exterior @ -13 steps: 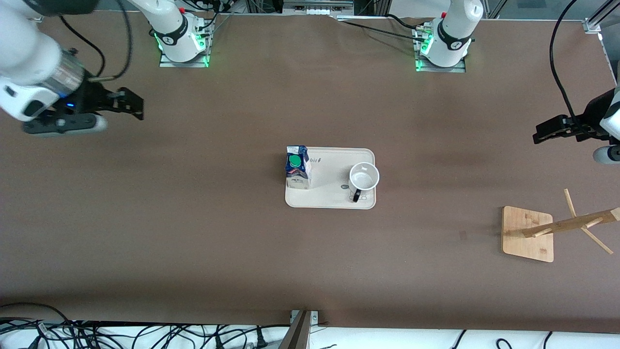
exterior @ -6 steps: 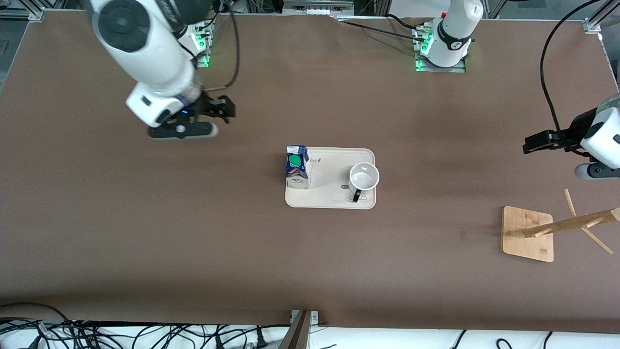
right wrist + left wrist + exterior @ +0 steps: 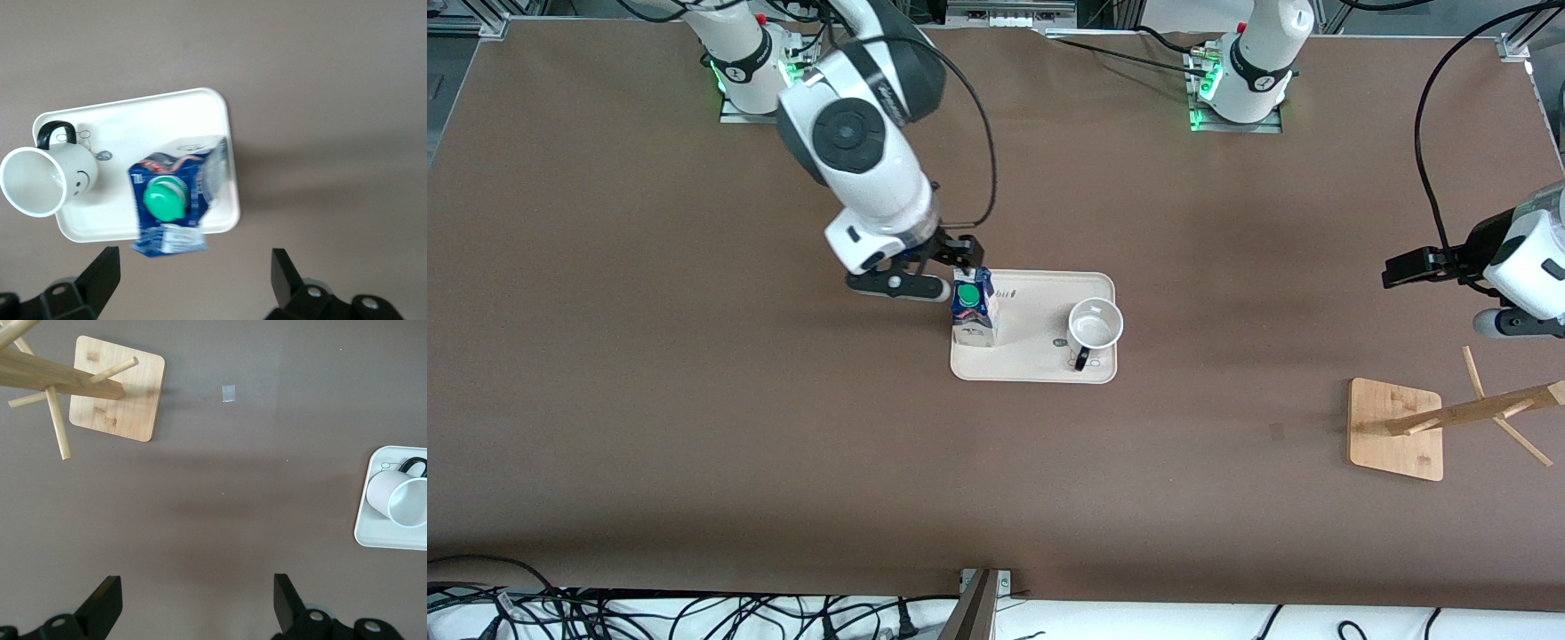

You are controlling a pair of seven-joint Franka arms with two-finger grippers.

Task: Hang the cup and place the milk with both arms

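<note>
The milk [image 3: 972, 307], a blue and white carton with a green cap, stands on the beige tray [image 3: 1032, 366] at the end toward the right arm. The white cup [image 3: 1095, 324] stands upright at the tray's other end, its black handle pointing at the front camera. My right gripper [image 3: 959, 260] hangs open well above the table beside the milk. In the right wrist view the milk [image 3: 170, 200] and the smiley cup [image 3: 50, 180] lie ahead of the open gripper [image 3: 193, 265], nothing between its fingers. My left gripper [image 3: 1401, 267] is open over bare table at the left arm's end, also empty [image 3: 197, 585].
A wooden cup rack [image 3: 1396, 431] with slanted pegs stands on a square base near the left arm's end, nearer the front camera than the left gripper; it shows as the rack [image 3: 117, 390] in the left wrist view. Cables run along the table's front edge [image 3: 694, 613].
The right arm has swung from its end of the table in to the tray, still moving toward the milk. The left gripper has shifted slightly toward the tray.
</note>
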